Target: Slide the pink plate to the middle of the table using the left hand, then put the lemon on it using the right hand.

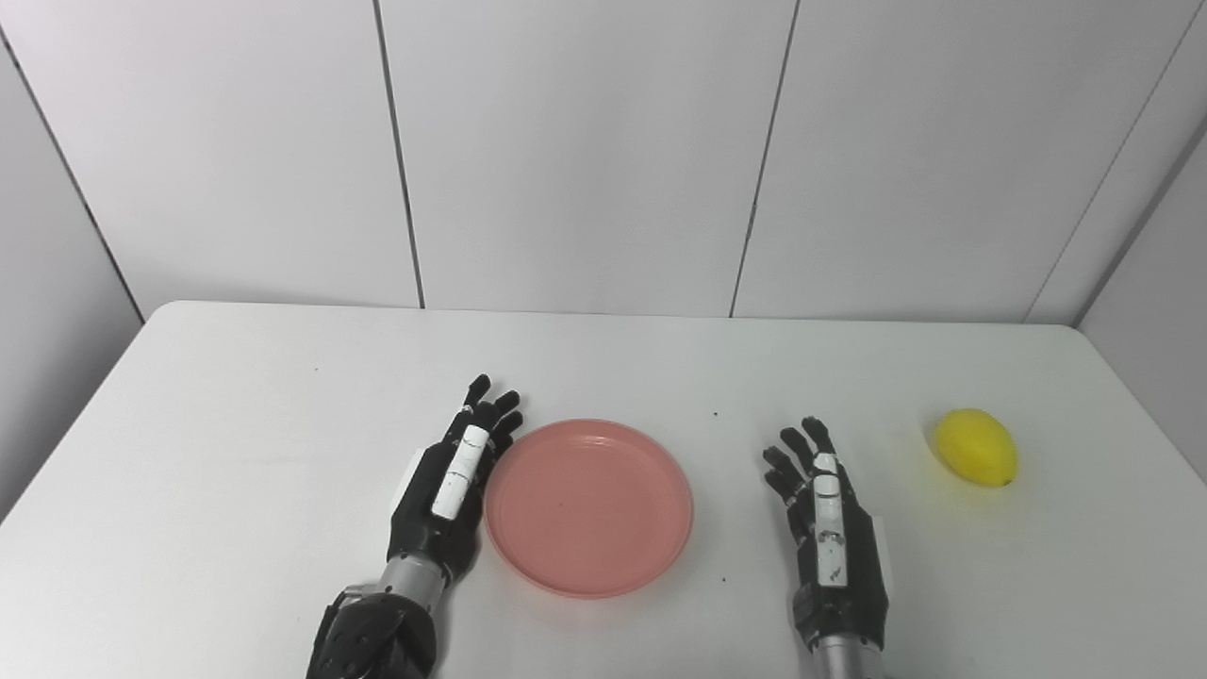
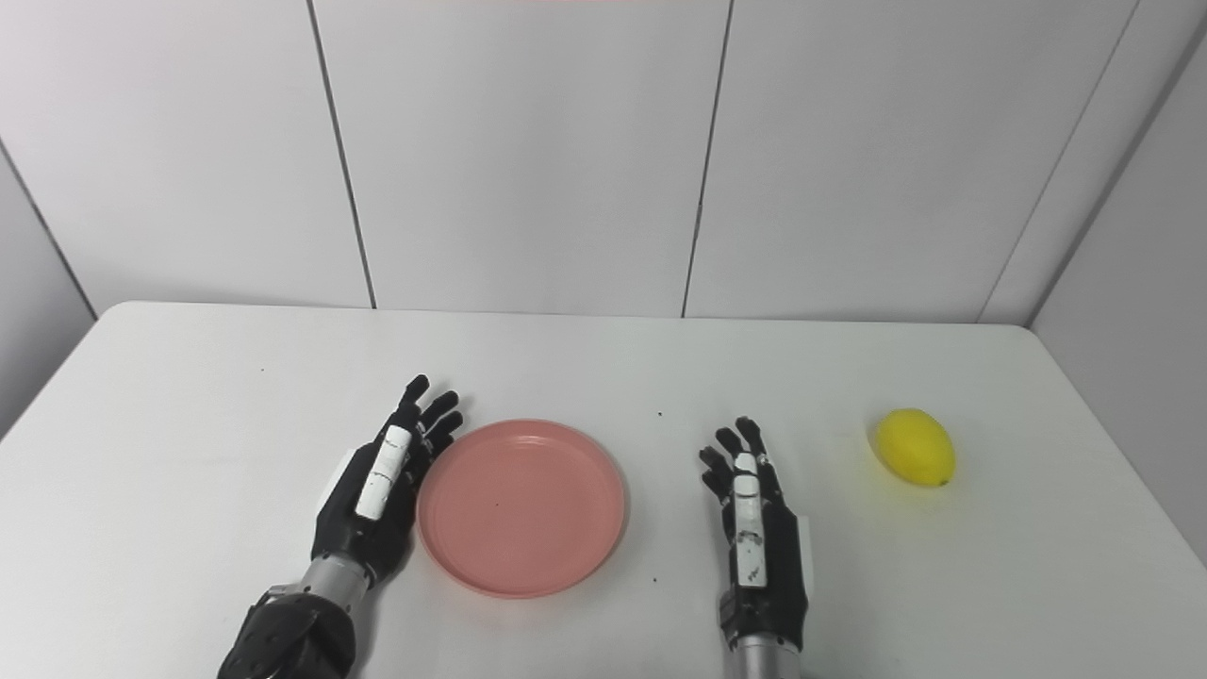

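Note:
A round pink plate [image 1: 589, 505] lies empty on the white table [image 1: 236, 396], near the front and about midway across. My left hand [image 1: 454, 486] stands open on its edge, its side against the plate's left rim, fingers pointing away from me. The yellow lemon [image 1: 977, 446] rests on the table at the right. Between plate and lemon my right hand [image 1: 825, 523] is open, fingers stretched forward, touching neither; the lemon lies a hand's width to its right.
White wall panels [image 1: 585, 151] rise just behind the table's far edge. The table's right edge runs close past the lemon. A few small dark specks [image 1: 716, 413] dot the tabletop.

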Tool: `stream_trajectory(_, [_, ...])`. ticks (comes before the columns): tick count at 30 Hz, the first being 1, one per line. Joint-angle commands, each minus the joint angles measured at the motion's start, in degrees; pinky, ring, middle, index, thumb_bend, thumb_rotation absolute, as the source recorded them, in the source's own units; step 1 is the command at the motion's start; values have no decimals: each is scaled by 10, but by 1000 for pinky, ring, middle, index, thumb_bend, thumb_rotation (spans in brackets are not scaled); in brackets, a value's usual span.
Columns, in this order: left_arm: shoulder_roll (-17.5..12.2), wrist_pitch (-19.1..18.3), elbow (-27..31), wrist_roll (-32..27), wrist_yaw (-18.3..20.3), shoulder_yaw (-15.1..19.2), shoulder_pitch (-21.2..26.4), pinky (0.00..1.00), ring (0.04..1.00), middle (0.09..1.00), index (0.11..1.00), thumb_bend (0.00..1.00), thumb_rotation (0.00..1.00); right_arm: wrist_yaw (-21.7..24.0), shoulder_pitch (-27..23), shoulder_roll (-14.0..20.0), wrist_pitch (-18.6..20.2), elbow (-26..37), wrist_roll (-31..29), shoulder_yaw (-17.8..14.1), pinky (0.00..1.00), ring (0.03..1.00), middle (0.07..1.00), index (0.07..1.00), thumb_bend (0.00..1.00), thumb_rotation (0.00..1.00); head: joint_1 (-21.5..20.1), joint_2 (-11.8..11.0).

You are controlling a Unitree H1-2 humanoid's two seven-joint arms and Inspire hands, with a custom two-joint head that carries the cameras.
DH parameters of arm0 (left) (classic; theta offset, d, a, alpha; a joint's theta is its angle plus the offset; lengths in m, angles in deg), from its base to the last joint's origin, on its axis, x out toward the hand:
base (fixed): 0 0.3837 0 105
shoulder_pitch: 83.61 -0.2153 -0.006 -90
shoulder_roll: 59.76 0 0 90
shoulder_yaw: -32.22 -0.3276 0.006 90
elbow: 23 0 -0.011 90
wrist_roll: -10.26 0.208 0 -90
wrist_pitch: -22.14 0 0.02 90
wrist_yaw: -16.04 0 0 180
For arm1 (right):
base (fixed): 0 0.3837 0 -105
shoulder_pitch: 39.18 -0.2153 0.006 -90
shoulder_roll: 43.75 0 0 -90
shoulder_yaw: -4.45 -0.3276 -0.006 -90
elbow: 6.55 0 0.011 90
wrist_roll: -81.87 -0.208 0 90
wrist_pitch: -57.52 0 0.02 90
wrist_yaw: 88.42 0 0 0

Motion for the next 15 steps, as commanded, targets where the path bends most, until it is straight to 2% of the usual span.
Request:
stream_trajectory(1, [-1,-12,-22,-3,-1,4,-5,1000,951,935,1000,892,719,-12,6,3,-19,6,18,-5,811,790,808,833,673,845,-6,-1])
stream_trajectory(7, [-4,-1,-36,2,3,4,0,1000,956,940,1000,868,745,-31,-1,19,-40,10,64,-4,747,740,748,771,749,837,-30,-5])
stream_trajectory(12, [-2,3,-39,0,6,4,1,1000,959,943,1000,860,755,-46,-11,38,-63,14,109,-1,697,721,745,763,710,814,-40,-6])
stream_trajectory(15, [-2,5,-41,-3,7,5,1,1000,964,948,1000,857,747,-58,-21,54,-70,17,135,-6,658,701,739,761,725,817,-40,-7])
